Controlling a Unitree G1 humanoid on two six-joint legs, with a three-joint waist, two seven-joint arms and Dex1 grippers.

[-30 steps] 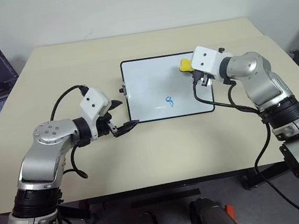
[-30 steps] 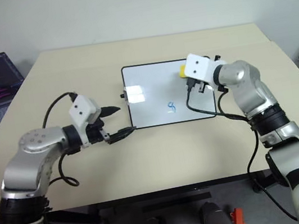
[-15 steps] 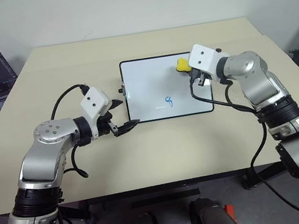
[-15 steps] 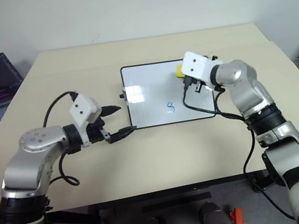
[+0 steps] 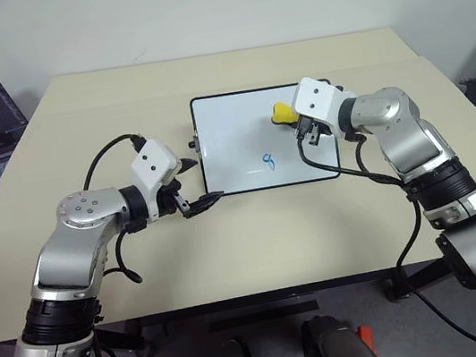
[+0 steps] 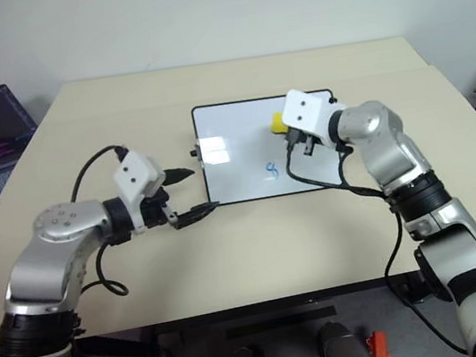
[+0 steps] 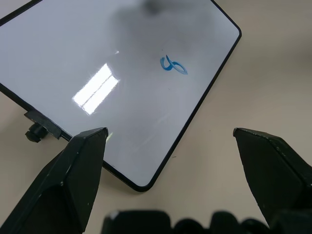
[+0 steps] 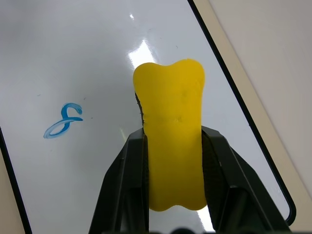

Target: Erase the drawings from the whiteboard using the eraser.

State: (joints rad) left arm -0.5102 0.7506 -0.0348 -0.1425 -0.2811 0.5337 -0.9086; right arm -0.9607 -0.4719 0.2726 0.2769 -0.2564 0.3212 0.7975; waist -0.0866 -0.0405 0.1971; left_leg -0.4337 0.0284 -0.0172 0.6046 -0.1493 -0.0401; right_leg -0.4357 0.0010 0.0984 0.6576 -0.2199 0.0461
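Your right tool (image 8: pixel 173 141) is clenched on the eraser (image 8: pixel 171 131), and you can see from the wrist view how soft that yellow block is: the two black fingers (image 8: pixel 127 165) pinch it in at the waist so it bulges above them. Judge it as light and spongy, so it should give under pressure and spread onto the surface instead of scraping. The hold is around the middle of the block, which leaves the free end clear for wiping; a firmer squeeze would probably only deform it more. The eraser hangs over the far right part of the whiteboard (image 5: pixel 231 134), which lies flat on the bench (image 5: pixel 257 239); whether it touches the glossy face cannot be told. Only one of the drawings (image 5: pixel 270 162) is visible, a small blue squiggle near the board's near edge, nearer to you than the eraser. The board looks thin, smooth and likely to slide under a sideways rub. Your left tool (image 5: pixel 192 186) stands released, its fingers spread wide, at the board's near left corner, with nothing in it, well placed to steady the frame.
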